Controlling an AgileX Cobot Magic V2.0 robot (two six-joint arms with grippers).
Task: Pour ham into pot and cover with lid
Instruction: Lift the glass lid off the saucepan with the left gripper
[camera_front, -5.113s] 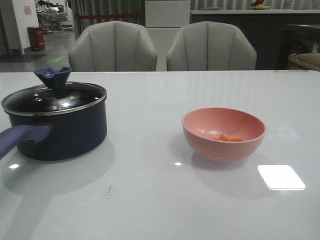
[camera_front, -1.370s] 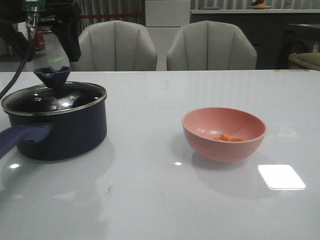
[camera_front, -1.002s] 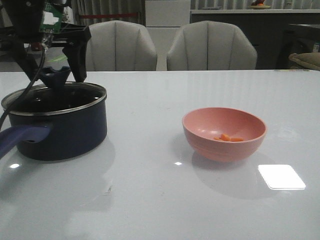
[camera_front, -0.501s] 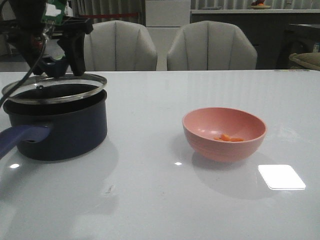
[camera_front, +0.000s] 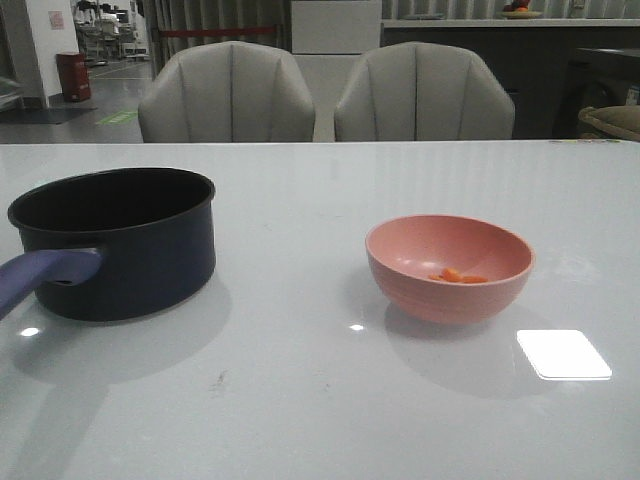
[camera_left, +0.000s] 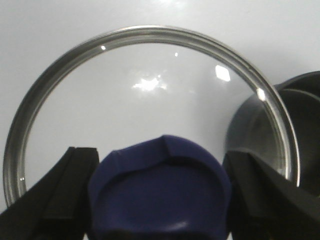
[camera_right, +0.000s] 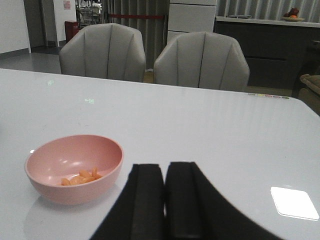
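Observation:
The dark navy pot (camera_front: 115, 245) stands uncovered at the table's left, its purple-blue handle (camera_front: 40, 275) pointing toward the front left. Orange-pink ham (camera_front: 455, 276) pieces lie in the salmon-pink bowl (camera_front: 448, 268) at centre right; the right wrist view also shows the ham (camera_right: 80, 178) in the bowl (camera_right: 74, 167). In the left wrist view, my left gripper (camera_left: 159, 192) is shut on the blue knob (camera_left: 160, 190) of the glass lid (camera_left: 150, 100), held above the table with the pot's rim (camera_left: 295, 100) beside it. My right gripper (camera_right: 165, 200) is shut and empty, to the right of the bowl. Neither arm shows in the front view.
Two grey chairs (camera_front: 325, 90) stand behind the table's far edge. A bright window reflection (camera_front: 562, 354) lies on the glossy table at front right. A dark counter (camera_front: 500, 60) runs along the back wall.
The left gripper closed on the lid's knob, lifted the lid off the pot and carried it out of the front view to the left. The pot now stands uncovered.

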